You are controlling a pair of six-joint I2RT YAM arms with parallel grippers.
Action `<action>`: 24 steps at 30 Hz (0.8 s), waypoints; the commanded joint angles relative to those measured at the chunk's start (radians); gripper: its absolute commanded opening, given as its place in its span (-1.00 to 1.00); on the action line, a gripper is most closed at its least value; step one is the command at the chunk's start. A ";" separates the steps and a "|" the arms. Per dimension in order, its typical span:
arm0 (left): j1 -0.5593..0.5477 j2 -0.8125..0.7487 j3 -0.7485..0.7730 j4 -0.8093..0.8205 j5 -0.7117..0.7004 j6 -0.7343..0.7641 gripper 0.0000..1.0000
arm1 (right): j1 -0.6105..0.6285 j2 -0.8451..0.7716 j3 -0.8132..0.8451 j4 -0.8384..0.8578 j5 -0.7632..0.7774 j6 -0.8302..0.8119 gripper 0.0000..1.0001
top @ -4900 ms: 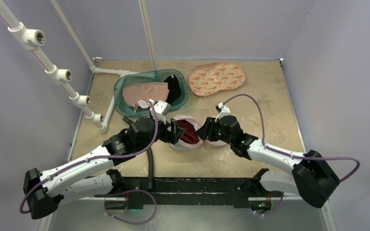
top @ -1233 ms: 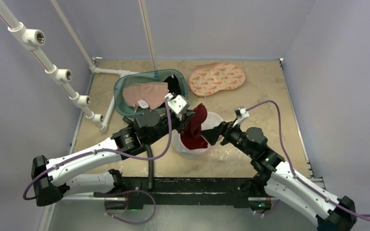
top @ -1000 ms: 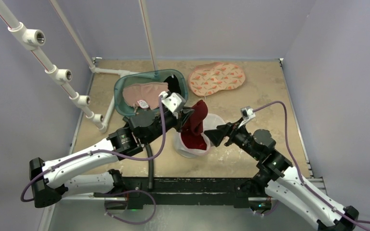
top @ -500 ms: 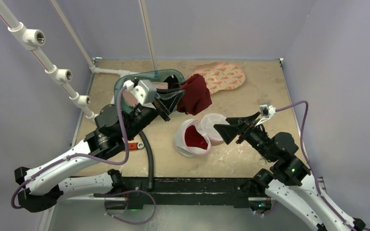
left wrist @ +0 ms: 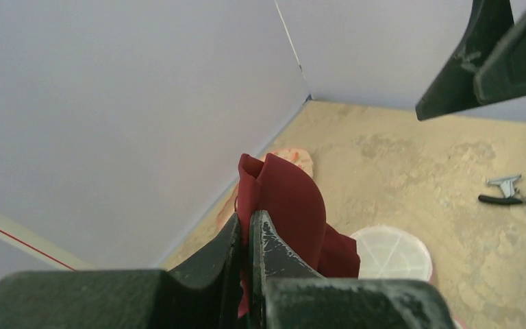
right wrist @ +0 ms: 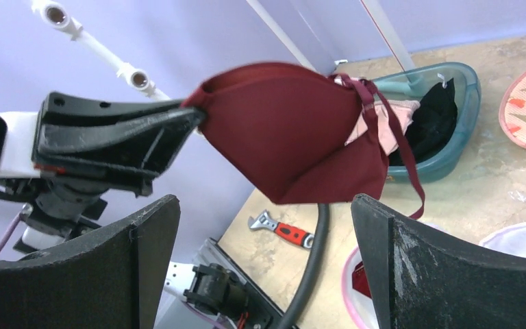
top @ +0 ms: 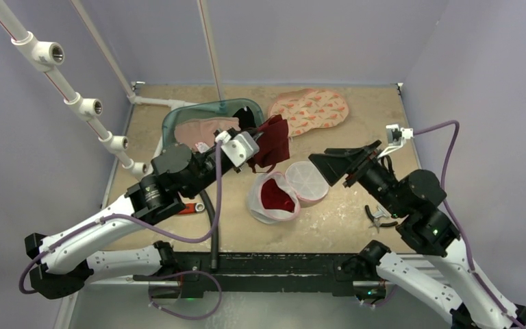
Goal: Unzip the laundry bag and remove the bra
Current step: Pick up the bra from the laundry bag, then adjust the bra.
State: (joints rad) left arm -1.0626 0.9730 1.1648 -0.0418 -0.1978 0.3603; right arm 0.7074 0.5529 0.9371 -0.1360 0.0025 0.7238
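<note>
A table seen from above, with two robot arms reaching in from its near edge. The left gripper (left wrist: 249,226) has its fingers pressed together on one edge of a dark red bra (top: 271,142), pinching the fabric. The bra hangs in the air, clear of the table, above the middle of the table and towards its far edge. Its cups and a strap dangle below the grip. Held by the edge this way, it hangs free of everything beneath it.

The white mesh laundry bag (top: 270,199) lies towards the near edge at the middle of the table. It is unzipped, with its round flap folded back to the right. Something red shows inside; whether that is lining or another garment is unclear.

The right gripper (top: 330,166) is raised to the right of the bag with its fingers spread wide, holding nothing. It seems to be lining up to take hold of the bra.

A teal basket (top: 168,133) of clothes sits just left of the bra, near the far edge. It looks like a likely place to drop it. Pliers (top: 378,216) lie near the right edge.
</note>
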 commanded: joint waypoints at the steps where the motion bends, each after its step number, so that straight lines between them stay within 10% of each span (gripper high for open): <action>1: -0.001 -0.003 0.033 -0.012 -0.010 0.118 -1.00 | 0.001 0.068 0.046 -0.015 0.049 0.023 0.96; 9: -0.001 -0.014 -0.053 -0.036 0.176 0.192 -1.00 | 0.001 0.175 0.098 0.034 -0.017 0.030 0.96; 24: -0.056 0.002 -0.127 0.010 0.030 0.590 -1.00 | 0.000 0.311 0.109 0.109 -0.158 0.258 0.96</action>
State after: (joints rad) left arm -1.0828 0.9691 1.0634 -0.1120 -0.0769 0.7662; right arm 0.7074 0.8249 1.0218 -0.1028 -0.0715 0.8730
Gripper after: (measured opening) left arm 0.031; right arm 0.980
